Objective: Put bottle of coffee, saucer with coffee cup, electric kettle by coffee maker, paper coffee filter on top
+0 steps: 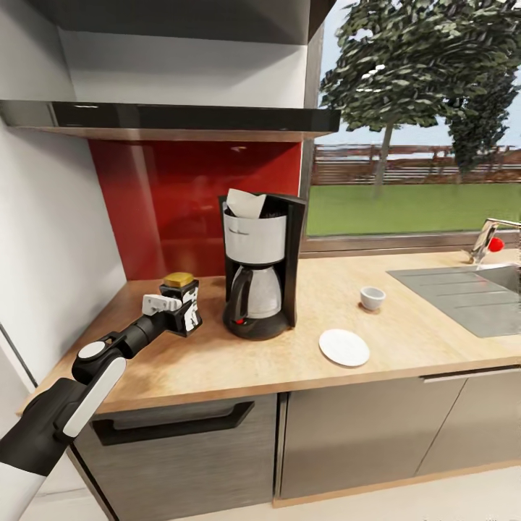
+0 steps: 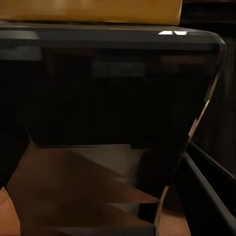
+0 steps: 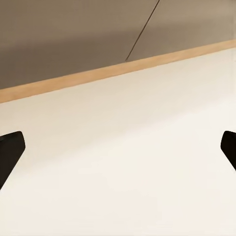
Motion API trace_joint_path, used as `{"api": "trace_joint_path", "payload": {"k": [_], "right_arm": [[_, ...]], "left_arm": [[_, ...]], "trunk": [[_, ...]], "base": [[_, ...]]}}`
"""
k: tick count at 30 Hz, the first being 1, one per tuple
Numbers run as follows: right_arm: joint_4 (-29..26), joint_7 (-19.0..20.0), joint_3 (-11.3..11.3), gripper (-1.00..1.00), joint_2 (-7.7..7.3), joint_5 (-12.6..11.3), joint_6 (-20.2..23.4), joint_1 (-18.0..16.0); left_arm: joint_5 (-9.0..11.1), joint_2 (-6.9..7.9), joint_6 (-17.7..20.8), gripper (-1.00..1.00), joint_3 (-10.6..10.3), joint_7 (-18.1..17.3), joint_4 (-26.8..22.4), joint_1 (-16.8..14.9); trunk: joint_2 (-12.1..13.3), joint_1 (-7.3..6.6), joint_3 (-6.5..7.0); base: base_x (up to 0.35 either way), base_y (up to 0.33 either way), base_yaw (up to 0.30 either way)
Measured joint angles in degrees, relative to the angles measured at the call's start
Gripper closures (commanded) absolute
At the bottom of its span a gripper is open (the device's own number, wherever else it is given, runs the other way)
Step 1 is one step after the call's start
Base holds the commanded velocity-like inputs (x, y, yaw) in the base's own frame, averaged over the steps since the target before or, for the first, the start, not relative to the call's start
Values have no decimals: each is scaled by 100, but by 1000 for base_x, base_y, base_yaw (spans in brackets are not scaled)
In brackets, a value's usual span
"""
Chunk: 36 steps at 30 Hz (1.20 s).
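My left arm reaches out over the left part of the table (image 1: 405, 340), and my left claw (image 1: 176, 310) is at the bottle of coffee (image 1: 181, 298), a dark jar with a yellow lid. In the head view the claw's pale and dark parts sit against the jar's side, and the jar is just left of the coffee maker (image 1: 260, 268), though whether it rests on the wood or is held above it I cannot tell. From my left wrist camera the bottle of coffee (image 2: 118, 88) is pressed close to the lens, its yellow lid along one edge, but I see no fingers there, so I cannot tell whether the claw is clenched on the jar or loose beside it.

The coffee maker stands upright against the red backsplash (image 1: 166, 210), its carafe in place. The paper coffee filter (image 1: 244, 203) sticks up from its top.

Further right, the white saucer (image 1: 344, 347) lies near the table's front edge, apart from the machine. The coffee cup (image 1: 373, 297) stands on the bare wood behind and right of the saucer, not on it. Beyond that come the sink (image 1: 463, 289) and the tap (image 1: 488, 239).

My right claw (image 3: 118, 147) is released, its dark fingertips (image 3: 10, 150) spread wide, pointing at pale floor (image 3: 128, 162) and a wooden plinth (image 3: 123, 69) under grey cabinet fronts.
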Motion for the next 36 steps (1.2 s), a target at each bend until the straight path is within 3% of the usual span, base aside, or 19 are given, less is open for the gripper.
{"api": "trace_joint_path", "payload": {"k": [9, 11, 15, 36], "right_arm": [[6, 2, -5, -100, -6, -29, -11, 3], [17, 0, -9, -100, -16, -27, -343, 41], [130, -6, -9, -100, -18, -25, -525, 58], [165, -8, -7, -100, -19, -16, -563, 61]], "left_arm": [[0, -1, 1, 100, 1, 0, -1, 4], [0, 0, 1, 100, 1, 0, -1, 2], [0, 0, 1, 100, 1, 0, -1, 2], [0, 0, 2, 100, 0, 0, -1, 2]], "trunk": [[0, -2, 6], [0, 0, 6], [0, -1, 6], [0, -1, 6]], "base": [[77, 0, -22], [32, 0, 0], [75, 27, 0], [48, 23, -37]]}}
